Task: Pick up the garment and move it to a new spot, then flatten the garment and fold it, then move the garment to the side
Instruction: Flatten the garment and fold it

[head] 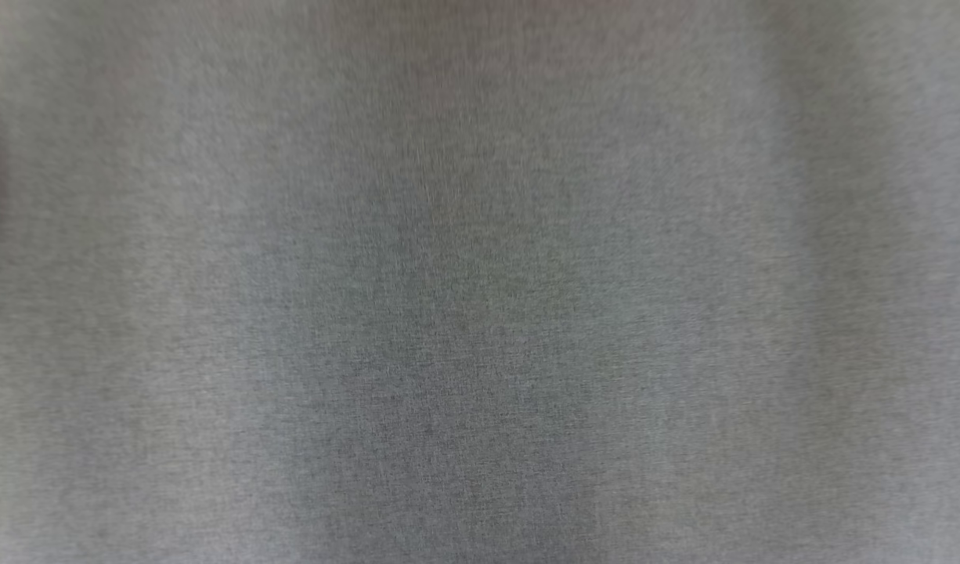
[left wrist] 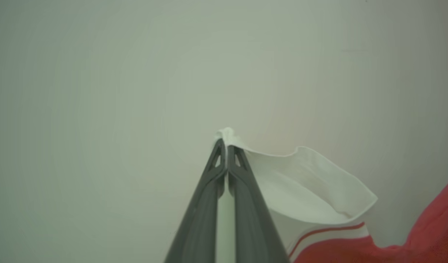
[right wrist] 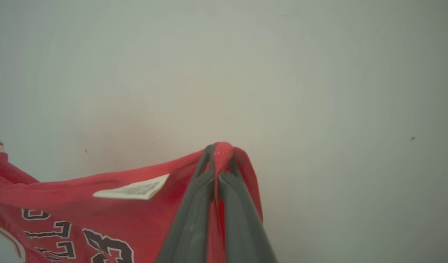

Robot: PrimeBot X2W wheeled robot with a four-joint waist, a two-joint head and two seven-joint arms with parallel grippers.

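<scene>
Your left claw [left wrist: 226,148] is shut tight on the white edge, your right claw [right wrist: 219,157] on a red edge, of the soft, light, floppy shirt [right wrist: 81,204] hanging between them, so hold it by its edges.

The garment [right wrist: 81,197] is smooth red cloth with white cloth trim [left wrist: 311,182] and a flat off-white label [right wrist: 132,190]. Left gripper [left wrist: 227,148] and right gripper [right wrist: 220,155] look like matt dark-grey plastic, against a pale, smooth, matt surface [right wrist: 319,91].
</scene>
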